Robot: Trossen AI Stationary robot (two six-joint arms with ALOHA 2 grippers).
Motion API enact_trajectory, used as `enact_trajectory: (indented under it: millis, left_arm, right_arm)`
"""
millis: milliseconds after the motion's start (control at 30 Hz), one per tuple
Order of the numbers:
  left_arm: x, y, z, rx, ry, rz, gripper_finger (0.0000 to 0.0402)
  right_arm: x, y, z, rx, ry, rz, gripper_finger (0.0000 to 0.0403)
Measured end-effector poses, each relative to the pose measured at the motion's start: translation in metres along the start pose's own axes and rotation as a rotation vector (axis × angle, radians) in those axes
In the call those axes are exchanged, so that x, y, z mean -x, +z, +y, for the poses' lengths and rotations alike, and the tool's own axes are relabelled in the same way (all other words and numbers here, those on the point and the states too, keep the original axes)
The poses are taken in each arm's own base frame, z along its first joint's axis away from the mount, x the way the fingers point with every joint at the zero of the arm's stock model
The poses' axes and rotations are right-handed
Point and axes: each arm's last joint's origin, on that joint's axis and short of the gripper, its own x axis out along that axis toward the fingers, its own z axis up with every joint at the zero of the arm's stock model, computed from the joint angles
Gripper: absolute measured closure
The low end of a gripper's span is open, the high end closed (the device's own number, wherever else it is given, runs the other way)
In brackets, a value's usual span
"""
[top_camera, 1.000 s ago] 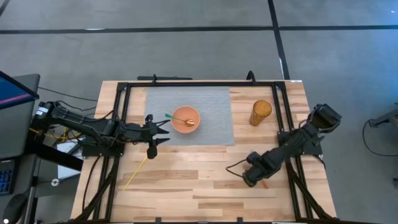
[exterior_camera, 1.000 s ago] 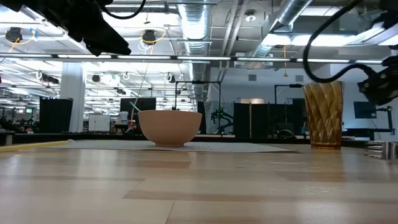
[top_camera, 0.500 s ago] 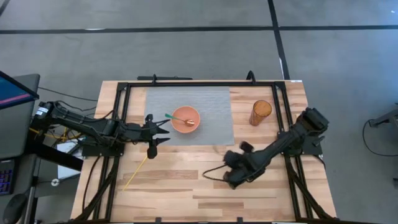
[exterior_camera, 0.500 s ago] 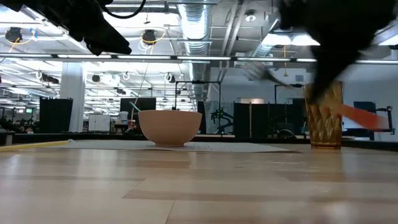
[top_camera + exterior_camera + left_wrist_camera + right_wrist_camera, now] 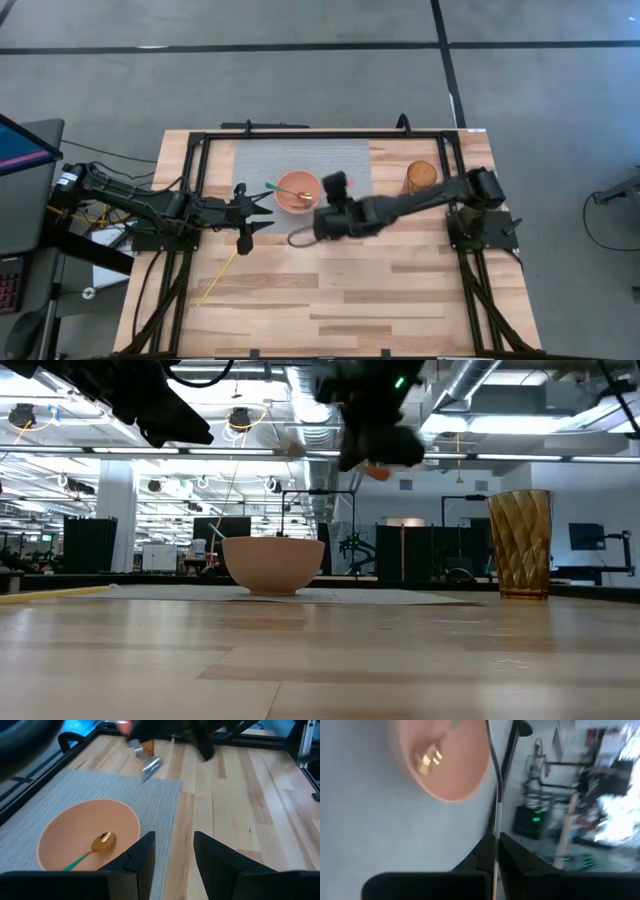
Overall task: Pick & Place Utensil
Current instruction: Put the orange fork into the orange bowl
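A peach bowl (image 5: 298,190) stands on a grey mat (image 5: 340,160) and holds a gold spoon with a green handle (image 5: 95,847). My right gripper (image 5: 314,230) hangs above the mat at the bowl's near right side and is shut on a thin metal utensil (image 5: 497,805). That gripper's cable shows as a dark loop (image 5: 298,238) in the high view. My left gripper (image 5: 172,855) is open and hovers just left of the bowl (image 5: 90,835). An amber cup (image 5: 420,177) stands to the right of the mat. My right gripper pinches the utensil's thin shaft (image 5: 496,827) between its two fingers, and the shaft lies across them. The utensil is lifted clear of the table. Its far end sticks out beyond the gripper beside the bowl (image 5: 445,760).
A yellow stick (image 5: 218,278) lies on the wood near the table's left near part. A black frame (image 5: 300,133) runs round the table. The right arm (image 5: 420,203) stretches across the mat's right edge, close to the cup. Bare wood lies along the near side.
My right arm has swung fast from the table's near right part toward the left and far side, rising as it went. It has carried the utensil to the bowl. The left arm, the bowl and the cup have kept still.
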Motion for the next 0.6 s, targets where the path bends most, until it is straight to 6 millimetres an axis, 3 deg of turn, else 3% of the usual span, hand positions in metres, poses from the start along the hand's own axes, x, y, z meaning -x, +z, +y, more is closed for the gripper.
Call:
enact_trajectory:
  millis: [100, 300, 433, 600]
  left_arm:
    - [0.000, 0.000, 0.000, 0.001, 0.000, -0.002, 0.0266]
    - [0.000, 0.001, 0.000, 0.003, -0.001, -0.006, 0.0266]
    - [0.000, 0.001, 0.000, 0.003, -0.001, -0.008, 0.0266]
    - [0.000, 0.001, 0.000, 0.007, -0.001, -0.009, 0.0266]
  right_arm:
    - [-0.028, 0.000, -0.006, 0.198, -0.052, 0.068, 0.0397]
    - [-0.072, 0.009, 0.001, 0.488, -0.185, 0.256, 0.0401]
    - [-0.093, 0.009, 0.009, 0.586, -0.196, 0.349, 0.0398]
    - [-0.105, 0.008, 0.018, 0.703, -0.163, 0.383, 0.0398]
